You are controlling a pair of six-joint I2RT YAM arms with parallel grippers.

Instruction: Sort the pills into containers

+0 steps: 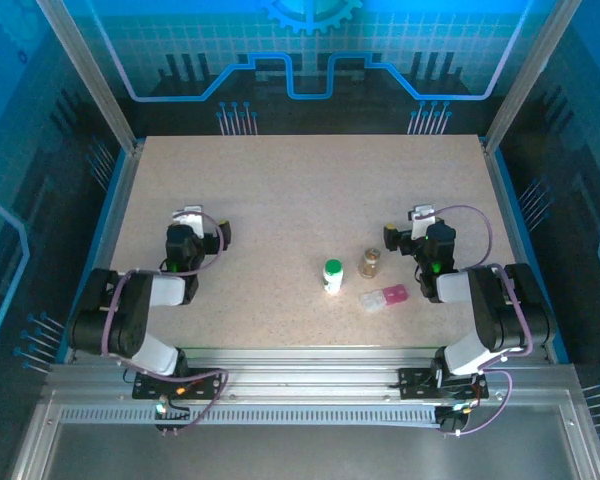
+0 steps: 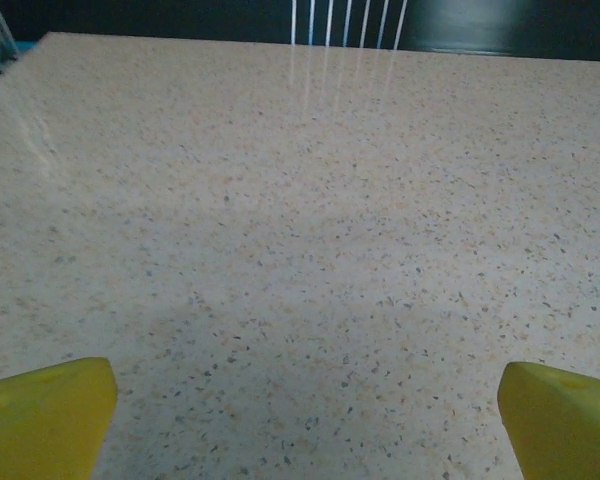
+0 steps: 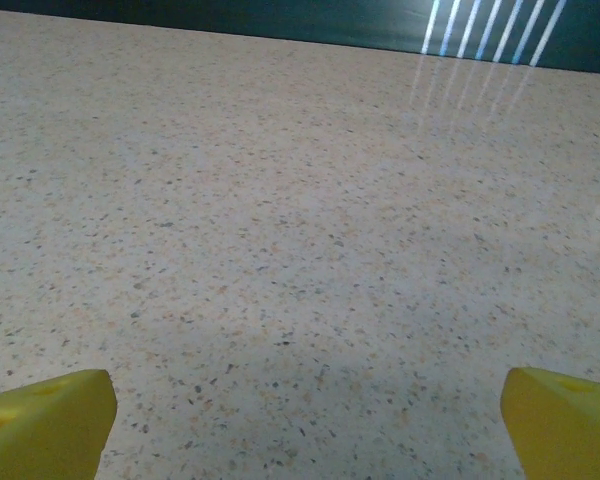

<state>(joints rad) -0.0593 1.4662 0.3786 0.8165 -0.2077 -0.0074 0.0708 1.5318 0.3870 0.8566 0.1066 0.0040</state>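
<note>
Speckled tabletop [image 1: 300, 190]: the left gripper [image 1: 195, 222] and right gripper [image 1: 415, 225] both gape wide, holding nothing, arms folded low. Just right of the green-capped white bottle [image 1: 333, 276] stand the amber vial [image 1: 369, 263] and clear-and-pink box [image 1: 384, 298].

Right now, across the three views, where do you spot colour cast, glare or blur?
Top external: blue cast on the enclosure walls, table evenly lit. Left wrist: white glare streaks on the far tabletop, yellow fingertips soft. Right wrist: similar streaks top right.
</note>
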